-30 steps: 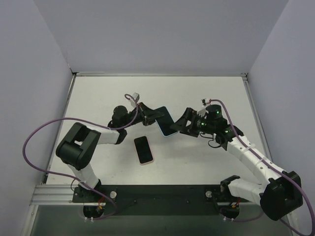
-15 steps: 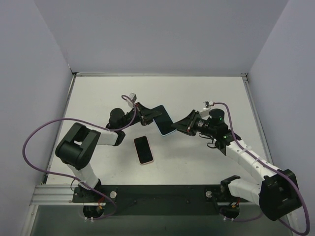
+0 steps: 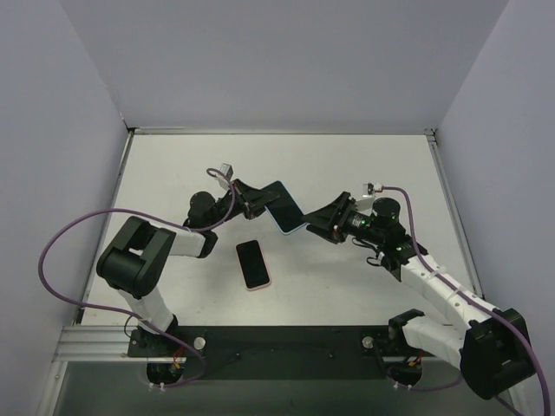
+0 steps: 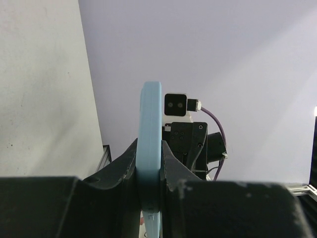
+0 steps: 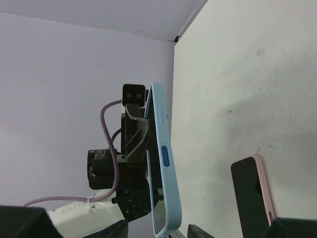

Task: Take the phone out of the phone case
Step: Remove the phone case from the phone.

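Didn't look done to me yet: a phone was still in the blue phone case, and the pink-edged phone [image 3: 252, 263] lay flat on the table [image 3: 347, 165], apart from it. The left jaws clamped the case up in the air. The right jaws straddled its lower end, but I couldn't tell if they were gripping it.

walls [image 3: 286, 61]: pale lavender | table [image 3: 173, 165]: white, matte | lighting: seemingly even

One light-blue phone case [image 3: 284, 208] with a phone in it, one pink-edged phone [image 3: 252, 263], a left gripper [image 3: 265, 201] and a right gripper [image 3: 310, 225], two purple cables [image 3: 113, 211]
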